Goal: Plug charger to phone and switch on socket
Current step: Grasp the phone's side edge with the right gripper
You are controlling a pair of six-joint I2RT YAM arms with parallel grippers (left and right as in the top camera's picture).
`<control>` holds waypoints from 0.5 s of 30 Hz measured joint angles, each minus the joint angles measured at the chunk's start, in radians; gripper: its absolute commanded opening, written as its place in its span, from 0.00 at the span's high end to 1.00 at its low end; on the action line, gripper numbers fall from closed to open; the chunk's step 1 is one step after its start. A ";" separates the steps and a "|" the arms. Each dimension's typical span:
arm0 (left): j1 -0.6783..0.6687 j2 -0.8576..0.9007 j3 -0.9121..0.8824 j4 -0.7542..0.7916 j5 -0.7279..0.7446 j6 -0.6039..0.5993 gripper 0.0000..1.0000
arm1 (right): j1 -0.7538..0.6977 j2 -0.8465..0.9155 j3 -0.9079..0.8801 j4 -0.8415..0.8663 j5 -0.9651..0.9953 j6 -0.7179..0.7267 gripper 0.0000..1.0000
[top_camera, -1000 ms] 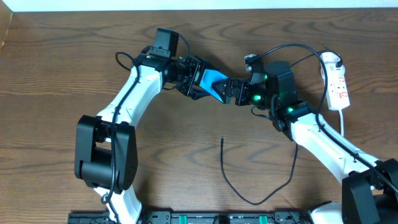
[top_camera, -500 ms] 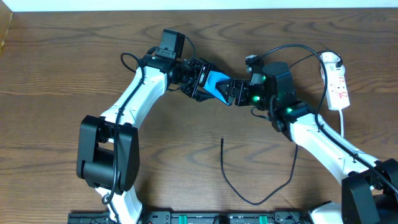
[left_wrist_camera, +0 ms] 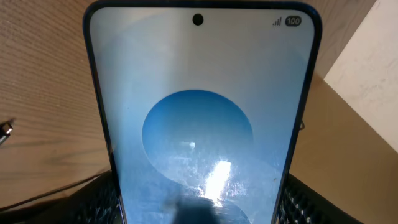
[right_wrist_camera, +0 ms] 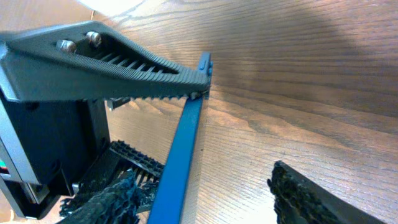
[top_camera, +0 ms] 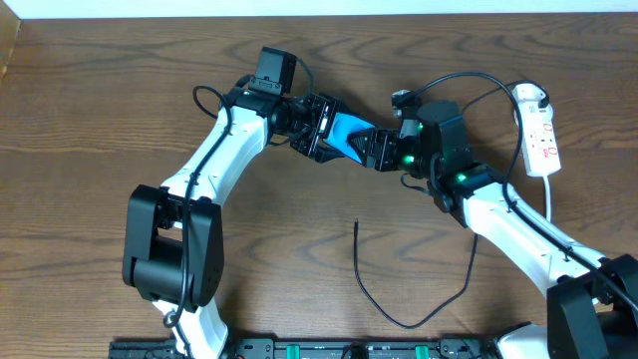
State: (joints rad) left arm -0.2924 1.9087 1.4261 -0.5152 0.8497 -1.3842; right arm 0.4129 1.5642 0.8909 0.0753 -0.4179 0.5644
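My left gripper [top_camera: 317,128] is shut on the phone [top_camera: 347,134] and holds it above the table, its blue screen tilted up. In the left wrist view the phone [left_wrist_camera: 199,124] fills the frame between my fingers [left_wrist_camera: 200,214]. My right gripper [top_camera: 379,150] is open at the phone's free end. In the right wrist view the phone's blue edge [right_wrist_camera: 183,155] runs between the spread fingers [right_wrist_camera: 202,196], closer to the left one. The charger [top_camera: 371,289] lies loose on the table in front, its plug tip [top_camera: 357,224] pointing away from me. The socket [top_camera: 544,135] lies at the far right.
The socket's white lead [top_camera: 550,194] runs down beside my right arm. A thick black arm cable [top_camera: 469,80] arcs over the right wrist. The table's back edge meets a white wall [top_camera: 319,6].
My left gripper has carried the phone a little to the right, toward the right gripper. The right arm, charger and socket have hardly moved.
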 measured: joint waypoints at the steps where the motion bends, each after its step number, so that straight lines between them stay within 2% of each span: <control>1: -0.001 0.000 0.000 0.000 -0.001 -0.002 0.93 | 0.005 0.000 0.000 0.000 0.003 -0.003 0.39; 7: -0.014 0.000 0.000 0.000 -0.044 -0.004 0.93 | 0.030 0.000 0.000 0.000 0.026 -0.011 0.42; 15: -0.018 0.000 0.000 0.000 -0.064 -0.008 0.93 | 0.032 0.000 0.000 -0.006 0.041 -0.022 0.56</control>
State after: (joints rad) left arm -0.3107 1.9087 1.4261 -0.5152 0.7853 -1.3918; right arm 0.4446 1.5642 0.8909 0.0696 -0.3767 0.5423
